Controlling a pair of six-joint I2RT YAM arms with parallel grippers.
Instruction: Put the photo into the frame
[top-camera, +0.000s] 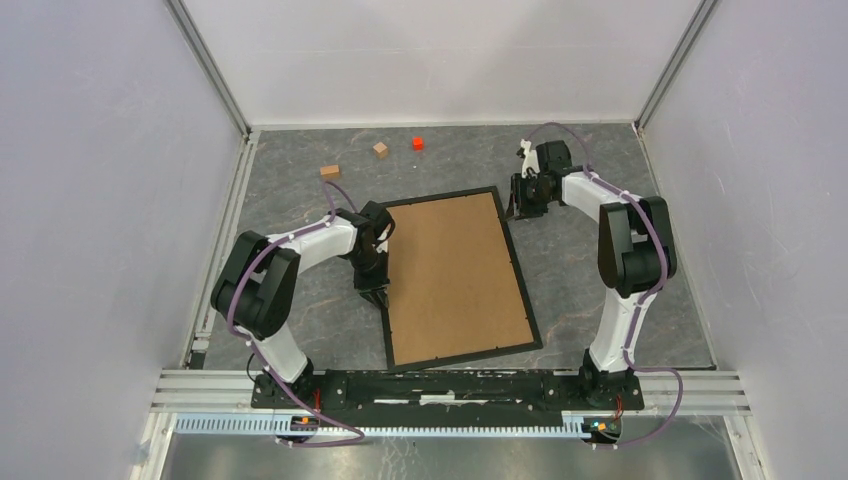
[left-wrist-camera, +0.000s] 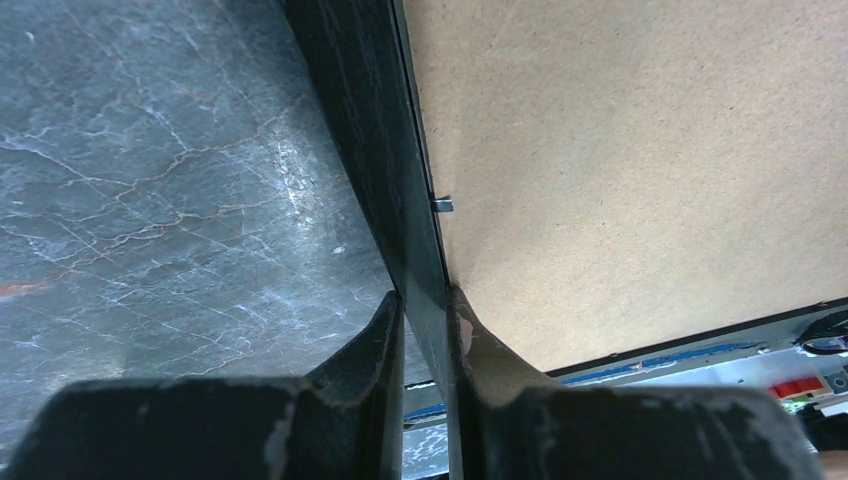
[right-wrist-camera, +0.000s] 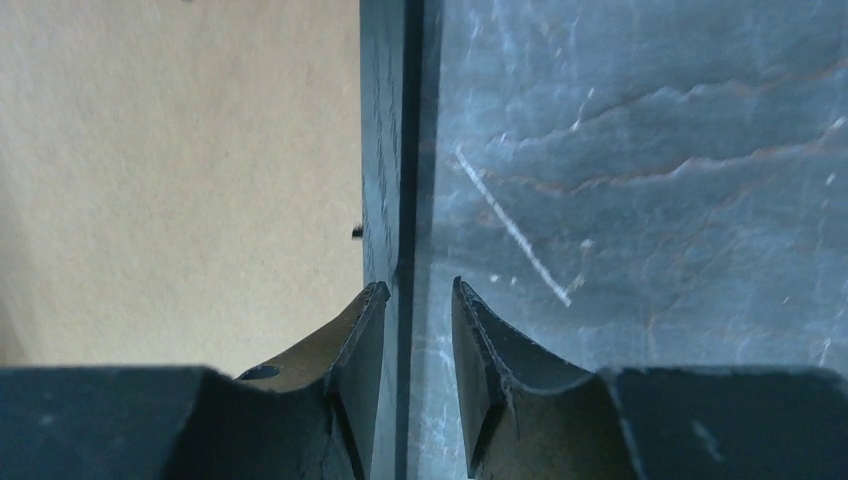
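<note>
The black frame (top-camera: 525, 291) lies face down on the grey table, its brown backing board (top-camera: 455, 280) facing up. The photo is not in view. My left gripper (top-camera: 375, 291) is at the frame's left edge. In the left wrist view it (left-wrist-camera: 425, 300) is shut on the black edge (left-wrist-camera: 370, 150), one finger outside and one on the board (left-wrist-camera: 620, 150). A small metal tab (left-wrist-camera: 443, 204) sticks out over the board. My right gripper (top-camera: 517, 206) is at the frame's far right corner. In the right wrist view it (right-wrist-camera: 420, 290) straddles the frame edge (right-wrist-camera: 385, 150) with the jaws apart.
Two small wooden blocks (top-camera: 330, 171) (top-camera: 380, 149) and a red block (top-camera: 417, 143) lie at the back of the table. White walls close in the left, back and right sides. A metal rail (top-camera: 450, 385) runs along the near edge.
</note>
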